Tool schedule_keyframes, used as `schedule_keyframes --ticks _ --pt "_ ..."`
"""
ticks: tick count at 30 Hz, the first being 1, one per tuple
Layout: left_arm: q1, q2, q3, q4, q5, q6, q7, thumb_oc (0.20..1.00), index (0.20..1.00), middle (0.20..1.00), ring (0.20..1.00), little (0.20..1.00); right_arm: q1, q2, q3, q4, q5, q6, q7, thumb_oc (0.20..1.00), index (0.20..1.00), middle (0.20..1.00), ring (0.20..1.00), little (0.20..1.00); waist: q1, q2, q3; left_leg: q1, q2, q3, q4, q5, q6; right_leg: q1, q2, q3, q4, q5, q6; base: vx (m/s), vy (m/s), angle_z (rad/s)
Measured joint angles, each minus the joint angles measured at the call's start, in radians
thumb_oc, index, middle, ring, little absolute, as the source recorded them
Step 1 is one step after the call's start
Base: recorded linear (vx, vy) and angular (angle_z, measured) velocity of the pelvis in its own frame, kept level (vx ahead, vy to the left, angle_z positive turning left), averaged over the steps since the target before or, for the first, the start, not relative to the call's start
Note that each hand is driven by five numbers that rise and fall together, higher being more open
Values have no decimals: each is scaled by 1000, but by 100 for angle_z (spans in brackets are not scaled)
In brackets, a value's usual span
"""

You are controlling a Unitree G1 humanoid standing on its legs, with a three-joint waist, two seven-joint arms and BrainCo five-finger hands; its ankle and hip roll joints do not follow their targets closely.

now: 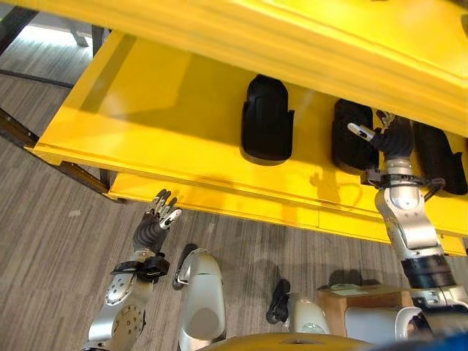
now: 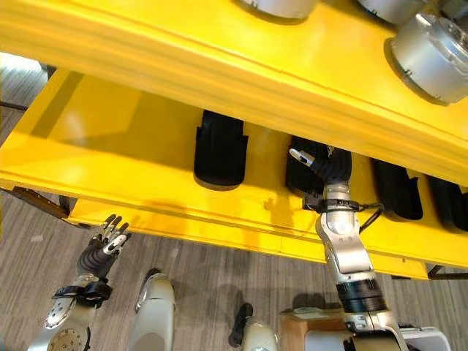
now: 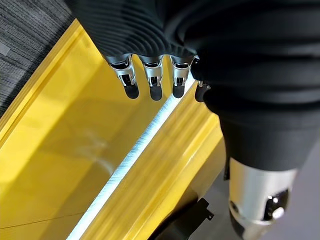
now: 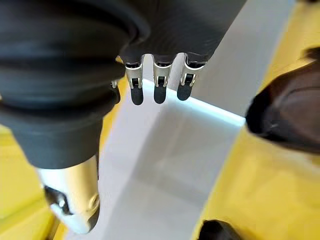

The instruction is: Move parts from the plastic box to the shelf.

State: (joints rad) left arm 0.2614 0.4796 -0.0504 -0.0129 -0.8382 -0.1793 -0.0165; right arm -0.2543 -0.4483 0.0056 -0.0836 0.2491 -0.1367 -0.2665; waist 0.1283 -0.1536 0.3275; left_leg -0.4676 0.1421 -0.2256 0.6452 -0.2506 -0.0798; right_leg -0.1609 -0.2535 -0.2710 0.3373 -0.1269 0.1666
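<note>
Yellow shelf [image 1: 168,139] with black parts; both hands empty.
Left eye view: three black parts counted, the first part [image 1: 267,117] at centre, the second part [image 1: 349,135] partly behind the right hand [image 1: 391,139], the third part [image 1: 439,157] at the right edge.
Right eye view: a fourth part [image 2: 446,205] is cut off at the right; the left hand [image 2: 102,245], lower left, is relaxed.
Wrist views: both hands' fingers are straight, holding nothing.
</note>
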Motion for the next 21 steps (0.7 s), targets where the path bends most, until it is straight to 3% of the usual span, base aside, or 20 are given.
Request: schedule_keyframes --ticks 5,9,13,21 --pt "12 25 20 -13 42 0 -24 1000 1000 1000 1000 1000 166 15 -39 -127 -26 -27 93 1000 1000 1000 1000 1000 -6 2 -10 34 -2 15 -11 -8 -3 33 -8 3 -16 3 -2 32 7 -2" --pt "11 134 -4 -64 269 -15 -44 1000 1000 1000 1000 1000 339 39 -33 -168 -59 -55 169 1000 1000 1000 1000 1000 -34 30 -47 90 -3 35 -47 -9 4 74 -15 11 -48 2 -3 44 9 -6" --pt "-25 147 -51 -65 405 -37 -41 1000 1000 1000 1000 1000 349 40 -33 -151 -78 -56 174 1000 1000 1000 1000 1000 -59 55 -74 106 -3 42 -64 -3 4 81 -18 14 -58 2 -1 7 4 -2" --pt "-231 196 -216 -41 855 -57 29 1000 1000 1000 1000 1000 350 64 -24 -106 -123 -57 163 1000 1000 1000 1000 1000 -104 75 -123 135 -5 69 -87 9 -10 83 -26 41 -57 13 14 17 21 -8"
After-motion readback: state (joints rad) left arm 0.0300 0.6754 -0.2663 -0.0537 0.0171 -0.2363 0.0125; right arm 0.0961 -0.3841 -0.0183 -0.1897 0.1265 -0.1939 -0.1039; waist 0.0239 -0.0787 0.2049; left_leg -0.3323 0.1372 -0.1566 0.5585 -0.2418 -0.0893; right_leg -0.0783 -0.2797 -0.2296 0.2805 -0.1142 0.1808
